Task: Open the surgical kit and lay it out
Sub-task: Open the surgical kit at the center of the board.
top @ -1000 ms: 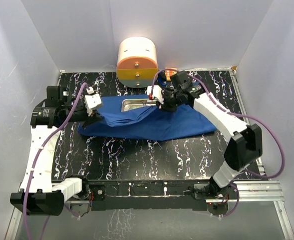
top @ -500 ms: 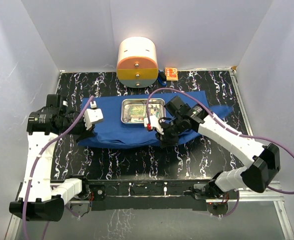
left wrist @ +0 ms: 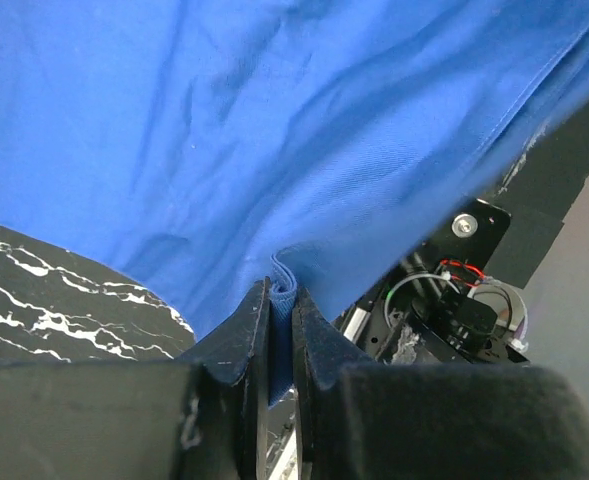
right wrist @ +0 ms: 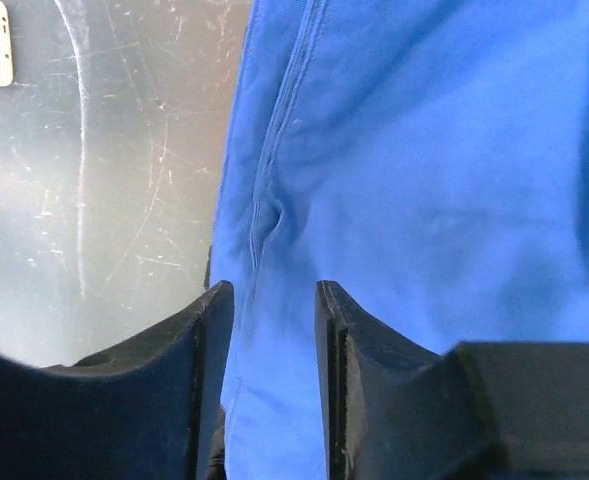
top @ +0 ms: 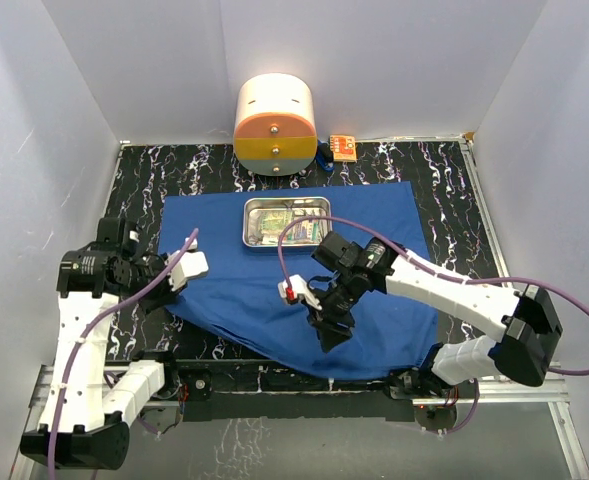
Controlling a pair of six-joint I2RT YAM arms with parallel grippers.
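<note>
The royal-blue cloth (top: pixel 374 300) of the surgical kit lies spread over the table, and its near edge hangs past the front. The shiny steel tray (top: pixel 324 205) sits uncovered on the cloth's far part, with packets and small items inside. My left gripper (top: pixel 177 283) is at the cloth's left edge. In the left wrist view this gripper (left wrist: pixel 282 305) is shut on a folded bit of the cloth (left wrist: pixel 274 130). My right gripper (top: pixel 334 342) is over the cloth's near part. In the right wrist view it (right wrist: pixel 274 300) stands open, with the cloth's hem (right wrist: pixel 264 215) just beyond the gap.
A round cream-and-orange container (top: pixel 276 125) stands at the back, with a small orange box (top: pixel 342 147) to its right. White walls close in three sides. The arms' mounting rail (top: pixel 274 385) runs along the front. Grey floor (right wrist: pixel 94 180) shows beyond the cloth's edge.
The right gripper drew the cloth's flap from the back toward the front, baring the tray, and its jaws have parted. The left gripper pulled its edge nearer and leftward.
</note>
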